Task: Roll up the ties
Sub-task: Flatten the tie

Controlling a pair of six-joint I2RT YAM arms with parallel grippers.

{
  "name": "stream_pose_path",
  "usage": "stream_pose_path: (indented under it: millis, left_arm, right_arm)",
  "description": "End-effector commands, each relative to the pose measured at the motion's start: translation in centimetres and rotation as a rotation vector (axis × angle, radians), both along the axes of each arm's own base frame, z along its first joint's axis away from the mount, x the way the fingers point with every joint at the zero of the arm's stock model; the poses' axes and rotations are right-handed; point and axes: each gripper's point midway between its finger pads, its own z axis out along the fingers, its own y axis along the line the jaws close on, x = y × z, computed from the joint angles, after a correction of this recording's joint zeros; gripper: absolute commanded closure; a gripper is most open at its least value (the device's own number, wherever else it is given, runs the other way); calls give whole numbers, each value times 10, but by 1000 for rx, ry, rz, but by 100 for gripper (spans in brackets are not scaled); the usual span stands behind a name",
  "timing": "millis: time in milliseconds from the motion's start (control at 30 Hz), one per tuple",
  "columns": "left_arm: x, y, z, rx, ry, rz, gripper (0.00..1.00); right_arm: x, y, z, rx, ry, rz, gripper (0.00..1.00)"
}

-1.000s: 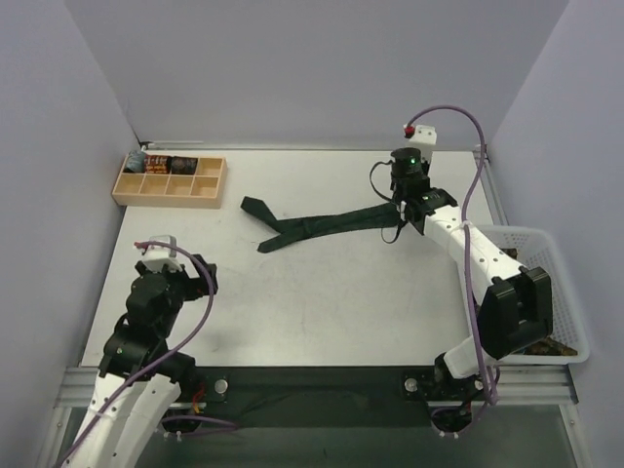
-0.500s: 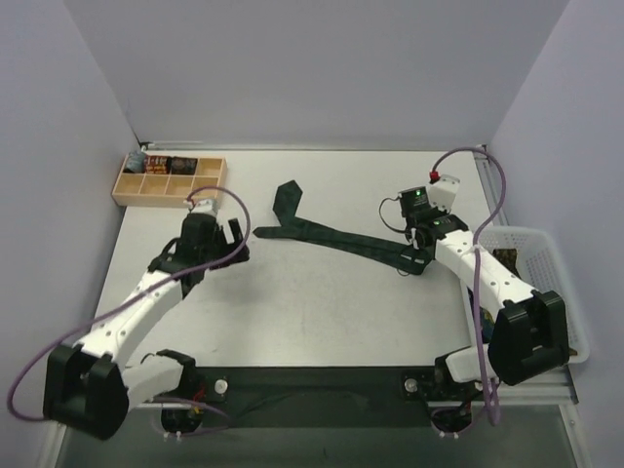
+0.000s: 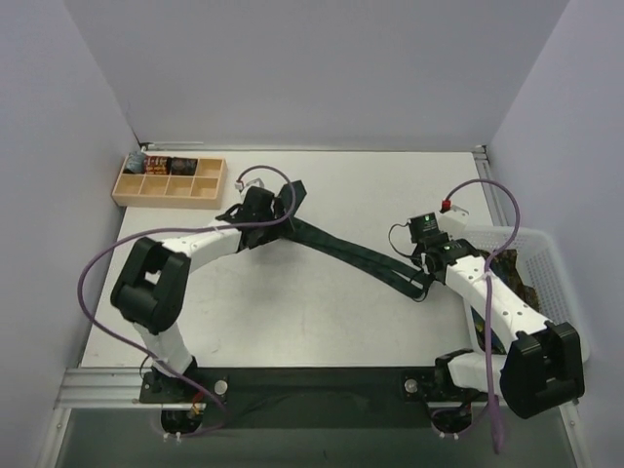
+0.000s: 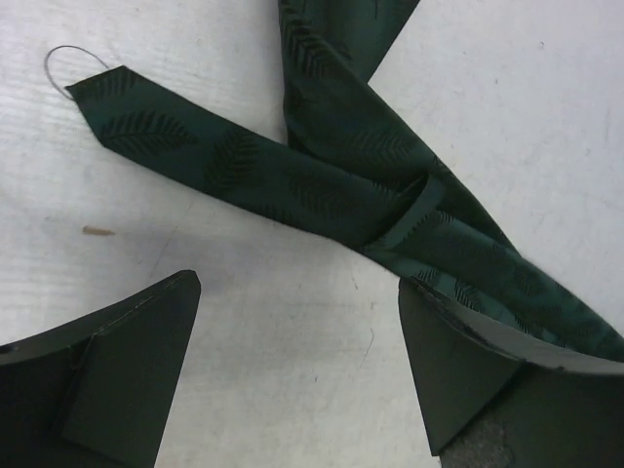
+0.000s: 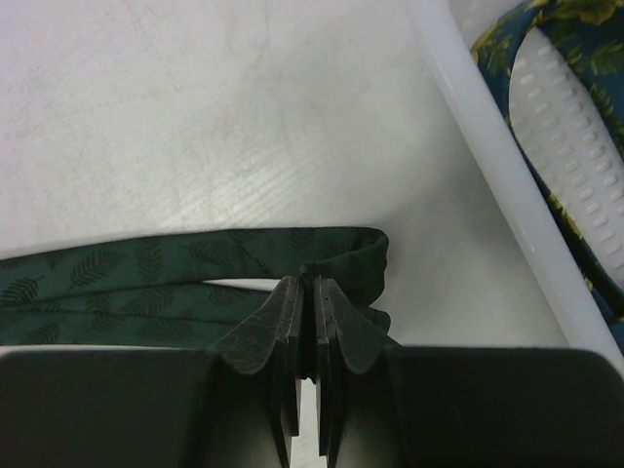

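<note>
Green tie [image 3: 341, 249]: dark green fabric with a tone-on-tone leaf pattern, doubled so that two strands run side by side in a diagonal across the table [image 3: 322, 322], from the far centre down to the right. In the left wrist view one narrow end [image 4: 107, 93] lies flat with a thin thread loop at its tip, crossed by the other strand, which carries a keeper band. Right gripper [image 3: 423, 281]: fingers pressed together on the fold of the green tie at its near right end, the fabric bulging in a small loop just beside the fingertips [image 5: 302, 292]. Left gripper [image 3: 281, 200]: spread wide over the far left end of the green tie, nothing between its fingers [image 4: 146, 322]; the right-hand finger overlaps the fabric in view, contact not discernible. Tray [image 3: 210, 195]: wooden, divided into two rows of compartments, at the far left corner of the table; small dark rolls [image 3: 158, 163] sit in the far row's left-hand compartments, the others bare. Basket [image 3: 546, 244]: white perforated plastic, at the right edge; contains a blue tie [image 5: 546, 39] with yellow leaf pattern, lying over its wall and floor, and a brown tie [image 3: 512, 278], details too small to make out.
</note>
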Motion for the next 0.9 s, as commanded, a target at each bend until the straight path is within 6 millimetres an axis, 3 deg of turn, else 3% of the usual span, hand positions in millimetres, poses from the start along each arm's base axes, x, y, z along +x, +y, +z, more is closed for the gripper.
stream_pose_path:
  millis: [0,133,167,400,433,500,533,567,633,700,733,800,833,867]
  left_arm:
    - [35,-14,15,-34,-72,75,6]
    - [50,-23,1,-29,-47,89,9]
    - [51,-24,-10,-14,-28,88,10]
    - [88,-45,-15,24,-64,28,21]
    - [99,-51,-4,15,-93,20,22]
    - [110,-57,-10,40,-103,-12,23]
    - [122,-65,2,30,-138,-22,24]
    - [127,-70,-8,41,-133,-45,25]
    - [138,-78,-7,41,-146,-67,26]
    - [156,-90,1,44,-191,-107,26]
    - [162,-95,6,42,-213,-127,26]
    - [172,-100,19,48,-266,-169,25]
    - [175,-101,33,39,-293,-182,23]
    - [173,-102,40,39,-303,-213,21]
  right_arm:
    - [-31,7,-18,74,77,-6,100]
    - [-55,19,-40,126,145,18,97]
    - [-59,22,-43,131,156,25,97]
    - [-93,66,-68,184,292,186,96]
    - [-101,79,-71,211,324,235,97]
    - [-110,94,-76,226,366,298,97]
    - [-115,111,-77,247,374,364,97]
    - [-115,121,-75,256,371,405,97]
    - [-115,142,-72,280,362,487,96]
    - [-118,164,-61,299,343,569,90]
    - [-119,171,-55,299,330,602,77]
    - [-119,186,-38,308,289,676,61]
    - [-120,185,-33,303,285,687,49]
    - [-118,184,-21,300,248,699,44]
